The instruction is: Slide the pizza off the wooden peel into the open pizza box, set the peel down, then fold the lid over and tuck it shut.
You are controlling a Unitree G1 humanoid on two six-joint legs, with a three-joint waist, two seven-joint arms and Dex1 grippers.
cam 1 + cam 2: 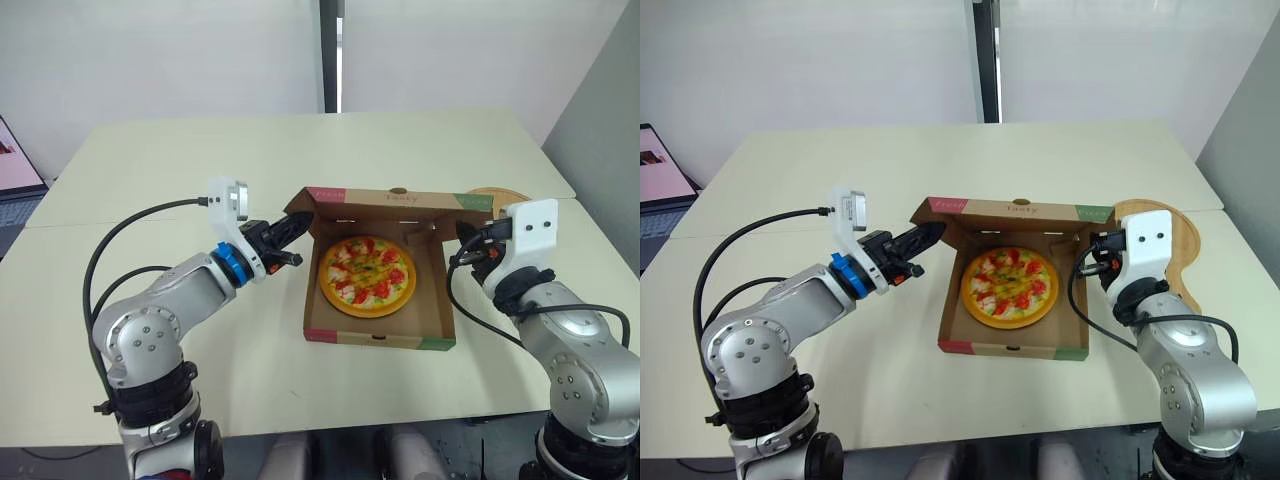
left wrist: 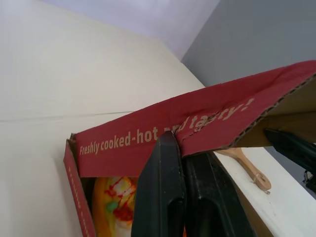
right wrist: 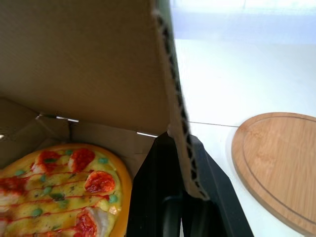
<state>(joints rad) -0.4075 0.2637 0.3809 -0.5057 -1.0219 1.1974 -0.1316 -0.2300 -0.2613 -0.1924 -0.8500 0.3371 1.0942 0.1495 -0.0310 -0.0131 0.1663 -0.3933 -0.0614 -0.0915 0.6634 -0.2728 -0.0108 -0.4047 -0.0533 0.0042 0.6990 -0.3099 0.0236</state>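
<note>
The pizza [image 1: 367, 275] lies flat in the cardboard box [image 1: 375, 341] at the middle of the table. The box lid [image 1: 400, 201] is raised and tilted forward over it, its red and green flap facing me. My left gripper [image 1: 298, 226] is shut on the lid's left corner, and the red flap [image 2: 197, 123] sits pinched between the black fingers [image 2: 163, 187]. My right gripper [image 1: 466, 236] is shut on the lid's right edge [image 3: 175, 98]. The round wooden peel [image 1: 1170, 250] lies flat on the table to the right of the box.
A screen [image 1: 15, 155] stands off the table's far left. A grey wall [image 1: 600, 110] rises at the right. The cream table [image 1: 200, 150] spreads wide behind and left of the box. Cables loop off both arms.
</note>
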